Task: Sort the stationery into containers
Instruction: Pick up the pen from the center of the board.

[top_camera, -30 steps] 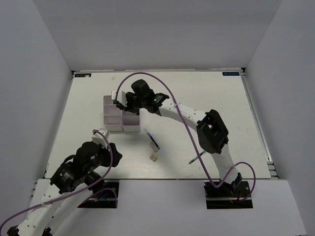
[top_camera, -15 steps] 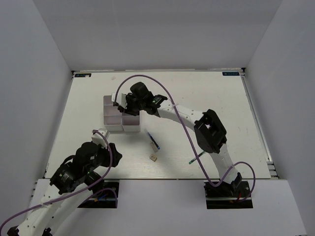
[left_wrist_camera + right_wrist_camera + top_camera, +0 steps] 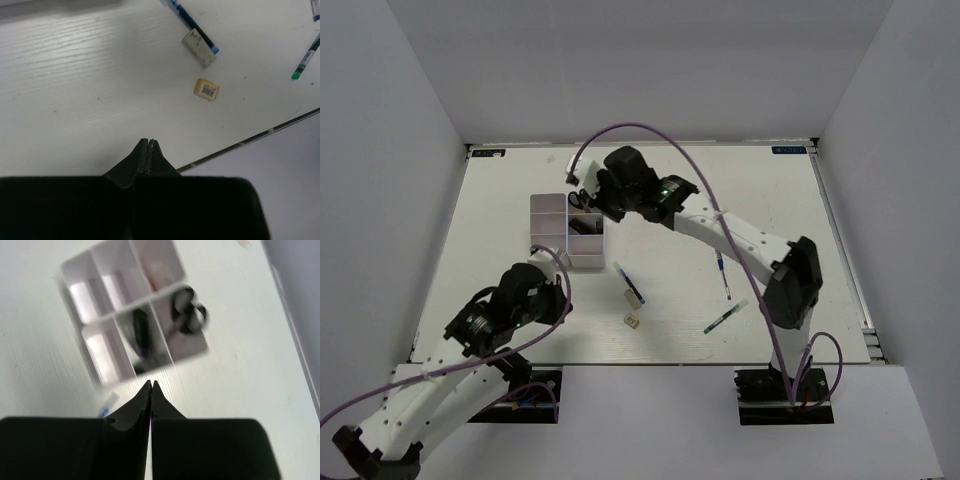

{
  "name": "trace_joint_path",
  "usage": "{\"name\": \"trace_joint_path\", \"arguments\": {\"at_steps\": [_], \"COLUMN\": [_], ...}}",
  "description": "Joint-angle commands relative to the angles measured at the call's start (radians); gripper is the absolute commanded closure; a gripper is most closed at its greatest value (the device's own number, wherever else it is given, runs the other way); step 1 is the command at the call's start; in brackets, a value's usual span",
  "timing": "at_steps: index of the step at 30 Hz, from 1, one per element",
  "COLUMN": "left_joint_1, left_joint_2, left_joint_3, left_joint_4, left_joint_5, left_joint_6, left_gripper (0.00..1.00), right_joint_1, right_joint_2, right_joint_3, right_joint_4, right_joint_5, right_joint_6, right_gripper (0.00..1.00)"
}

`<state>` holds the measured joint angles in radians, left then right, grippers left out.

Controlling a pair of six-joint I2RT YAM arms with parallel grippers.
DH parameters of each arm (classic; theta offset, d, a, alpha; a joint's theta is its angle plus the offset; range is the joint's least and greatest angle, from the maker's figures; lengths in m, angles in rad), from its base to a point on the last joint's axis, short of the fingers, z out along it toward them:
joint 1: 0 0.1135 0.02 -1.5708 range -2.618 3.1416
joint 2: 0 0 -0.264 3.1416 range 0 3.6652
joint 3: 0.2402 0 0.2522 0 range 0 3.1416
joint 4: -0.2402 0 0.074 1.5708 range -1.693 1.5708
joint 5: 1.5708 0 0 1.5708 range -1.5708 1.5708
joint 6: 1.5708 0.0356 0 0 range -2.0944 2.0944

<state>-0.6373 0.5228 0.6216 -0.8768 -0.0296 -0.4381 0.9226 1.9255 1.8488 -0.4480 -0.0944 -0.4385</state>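
We see a white desk (image 3: 75, 90) with faint wood grain, a white tray (image 3: 82, 295), black-handled scissors (image 3: 189, 316), a beige eraser (image 3: 206, 89) bearing a black-and-white barcode label, a blue pen (image 3: 192, 21), a green-tipped pen (image 3: 306, 56) and purple cables (image 3: 640, 127).

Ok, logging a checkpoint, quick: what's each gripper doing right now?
Left gripper: closed, holding nothing.
Right gripper: closed, holding nothing.

A: Right wrist view is smeared; we read scissors (image 3: 189, 316) in the tray (image 3: 102, 352), but the dark item (image 3: 141, 332) beside them?
B: We cannot tell. Left wrist view crops the blue pen (image 3: 187, 17) and green pen (image 3: 306, 56) at its edges
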Motion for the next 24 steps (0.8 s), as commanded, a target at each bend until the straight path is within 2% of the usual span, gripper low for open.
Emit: {"name": "trace_joint_path", "arguments": {"at_steps": [1,2,3,4,5,6,7,8,9,10,11,12,13,14,15,17,19,20,24], "left_joint_1": [-0.030,-0.044,-0.064,-0.085,-0.172,-0.205,-0.275,-0.339,-0.388,-0.412,-0.429,-0.432,-0.432,-0.433,-0.435,-0.430,-0.420,-0.403,-0.317], "left_joint_2": [0.130,0.211,0.244,0.276,0.305,0.416,0.457,0.538,0.615,0.690,0.729,0.797,0.865,0.897,0.923,1.023,1.095,1.109,1.157], "left_joint_3": [0.053,0.061,0.070,0.096,0.108,0.147,0.202,0.226,0.249,0.329,0.355,0.381,0.465,0.484,0.504,0.592,0.658,0.664,0.633], "left_joint_4": [0.168,0.188,0.218,0.225,0.229,0.231,0.190,0.171,0.158,0.139,0.078,0.052,0.029,0.012,0.004,0.001,-0.017,0.005,0.108], "left_joint_5": [0.063,0.037,-0.001,-0.041,-0.169,-0.215,-0.283,-0.452,-0.496,-0.542,-0.647,-0.664,-0.682,-0.688,-0.688,-0.673,-0.661,-0.644,-0.508], "left_joint_6": [-0.080,-0.117,-0.154,-0.177,-0.198,-0.247,-0.284,-0.315,-0.385,-0.431,-0.527,-0.613,-0.663,-0.681,-0.701,-0.712,-0.743,-0.745,-0.760], "left_gripper": [0.99,0.93,0.81,0.66,0.52,0.45,0.37,0.35,0.32,0.31,0.31,0.33,0.35,0.39,0.44,0.48,0.52,0.52,0.53], "right_joint_1": [-0.045,-0.100,-0.120,-0.148,-0.234,-0.263,-0.289,-0.357,-0.375,-0.401,-0.424,-0.445,-0.456,-0.462,-0.491,-0.508,-0.547,-0.554,-0.631], "right_joint_2": [-0.129,-0.140,-0.152,-0.163,-0.204,-0.229,-0.258,-0.355,-0.390,-0.423,-0.483,-0.534,-0.580,-0.598,-0.640,-0.695,-0.741,-0.749,-0.772], "right_joint_3": [-0.028,-0.040,-0.074,-0.127,-0.199,-0.244,-0.294,-0.436,-0.483,-0.522,-0.618,-0.643,-0.689,-0.727,-0.764,-0.813,-0.861,-0.872,-0.916], "right_joint_4": [-0.228,-0.320,-0.406,-0.440,-0.469,-0.486,-0.469,-0.453,-0.410,-0.371,-0.345,-0.337,-0.321,-0.314,-0.308,-0.284,-0.255,-0.245,-0.216], "right_joint_5": [0.283,0.312,0.296,0.276,0.212,0.182,0.104,0.058,0.050,0.021,0.013,0.012,-0.007,-0.005,-0.004,-0.007,-0.016,-0.034,-0.096], "right_joint_6": [0.176,0.234,0.256,0.271,0.321,0.337,0.354,0.380,0.400,0.409,0.414,0.429,0.432,0.432,0.457,0.458,0.472,0.478,0.501], "right_gripper": [1.00,1.00,0.76,0.40,0.37,0.38,0.66,0.90,1.00,1.00,1.00,1.00,0.98,0.97,0.95,0.88,0.80,0.73,0.72]}}
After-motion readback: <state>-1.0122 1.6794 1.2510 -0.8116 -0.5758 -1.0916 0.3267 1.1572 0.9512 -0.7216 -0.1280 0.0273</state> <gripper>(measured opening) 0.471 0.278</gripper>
